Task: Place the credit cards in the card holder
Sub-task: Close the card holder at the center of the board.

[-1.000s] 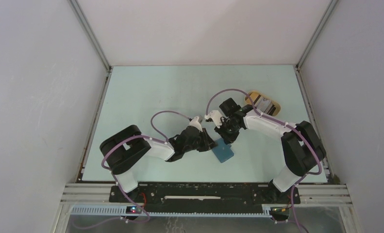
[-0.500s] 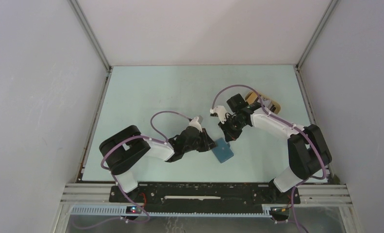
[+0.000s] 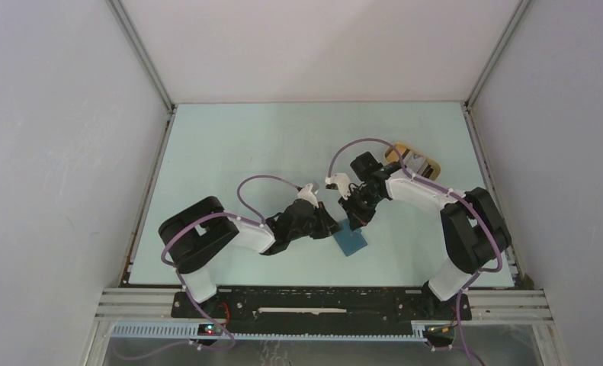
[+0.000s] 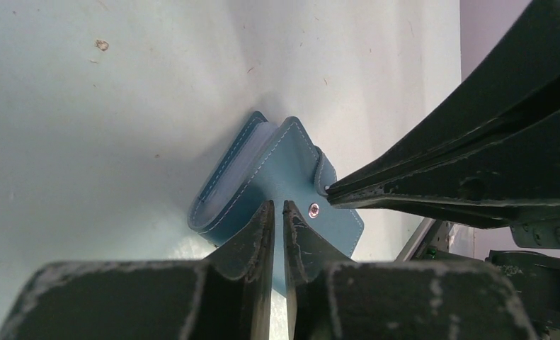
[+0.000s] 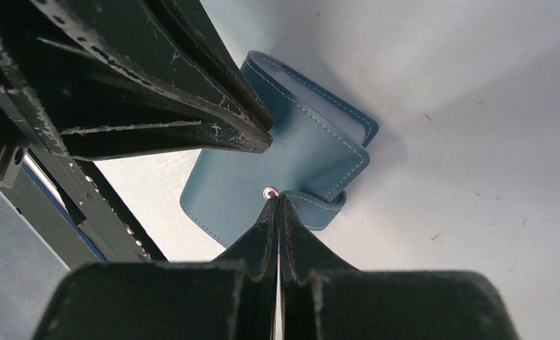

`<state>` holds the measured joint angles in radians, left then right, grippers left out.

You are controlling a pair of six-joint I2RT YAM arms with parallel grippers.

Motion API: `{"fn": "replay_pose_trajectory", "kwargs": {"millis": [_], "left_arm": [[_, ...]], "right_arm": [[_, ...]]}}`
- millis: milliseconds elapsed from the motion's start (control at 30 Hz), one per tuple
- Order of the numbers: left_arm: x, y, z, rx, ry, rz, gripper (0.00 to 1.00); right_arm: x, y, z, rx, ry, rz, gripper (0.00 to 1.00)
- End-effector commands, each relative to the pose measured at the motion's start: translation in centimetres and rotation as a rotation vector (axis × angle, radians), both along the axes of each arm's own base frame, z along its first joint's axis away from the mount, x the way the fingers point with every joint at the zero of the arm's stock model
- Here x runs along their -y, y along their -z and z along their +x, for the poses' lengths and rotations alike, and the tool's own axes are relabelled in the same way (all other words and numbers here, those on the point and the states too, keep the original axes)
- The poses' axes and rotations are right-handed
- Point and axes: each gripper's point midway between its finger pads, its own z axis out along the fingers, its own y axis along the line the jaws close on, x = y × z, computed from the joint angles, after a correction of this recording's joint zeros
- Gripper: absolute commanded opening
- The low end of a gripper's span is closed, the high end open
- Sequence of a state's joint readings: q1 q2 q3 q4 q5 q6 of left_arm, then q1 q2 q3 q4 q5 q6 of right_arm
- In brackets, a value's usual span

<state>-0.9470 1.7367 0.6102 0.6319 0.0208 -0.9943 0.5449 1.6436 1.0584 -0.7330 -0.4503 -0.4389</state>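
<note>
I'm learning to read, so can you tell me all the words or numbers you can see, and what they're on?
No words or numbers can be read anywhere.
The card holder: plain blue with pale stitching and a metal snap, no lettering.
The credit cards in the tan tray: too small and far away to read anything.

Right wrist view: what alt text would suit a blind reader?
A teal-blue card holder rests on a pale table, with the right end effector shut and its tips at the snap. The left end effector reaches in from the upper left, its tips over the holder's face.
</note>
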Motion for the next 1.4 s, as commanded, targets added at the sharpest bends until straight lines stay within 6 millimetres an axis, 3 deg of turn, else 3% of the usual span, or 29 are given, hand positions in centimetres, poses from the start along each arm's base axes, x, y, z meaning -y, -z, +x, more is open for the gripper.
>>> {"fn": "replay_pose_trajectory", "kwargs": {"millis": [0,267,400,667,1367], "left_arm": [[0.6,0.0,0.0,0.005,0.002,-0.002,0.14],[0.0,-2.4,-0.4,0.056,0.011,-0.044,0.2],[-0.7,-2.6,-1.5,0.059,0.021,-0.041,0.23],[0.5,-0.9,-3.5,0.005,0.026,-0.025,0.24],[0.6,1.8,-2.4,-0.028,-0.021,0.099,0.24]], "right_arm": [[-0.5,0.6,-1.2,-0.062,-0.004,0.007,0.0],[-0.3,1.3,-1.3,-0.103,0.031,0.012,0.0],[-0.2,0.9,-1.0,-0.111,0.053,0.033,0.0],[-0.4,0.4,-1.0,-0.11,0.054,0.057,0.0],[-0.8,0.1,-1.6,-0.13,0.031,0.079,0.0]]}}
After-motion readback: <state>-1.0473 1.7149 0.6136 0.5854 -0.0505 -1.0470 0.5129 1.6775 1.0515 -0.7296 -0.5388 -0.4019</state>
